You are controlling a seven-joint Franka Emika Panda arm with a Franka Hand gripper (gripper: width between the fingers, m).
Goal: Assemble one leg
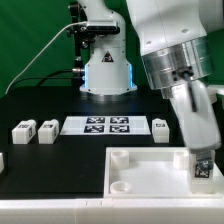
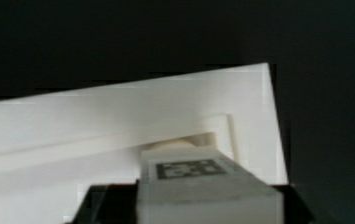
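My gripper (image 1: 203,160) is shut on a leg (image 1: 203,166), a small white post with a black-and-white marker, and holds it upright over the near right corner of the large white tray-like piece (image 1: 140,165). In the wrist view the leg (image 2: 195,172) fills the space between the dark fingers (image 2: 112,205), its marker face showing, above the white piece (image 2: 103,120) near a corner socket (image 2: 206,135). I cannot tell whether the leg touches the socket.
The marker board (image 1: 108,125) lies behind the tray-like piece. Two more legs (image 1: 22,131) (image 1: 46,131) lie at the exterior view's left, and another leg (image 1: 163,127) lies right of the marker board. The arm's base (image 1: 105,65) is at the back.
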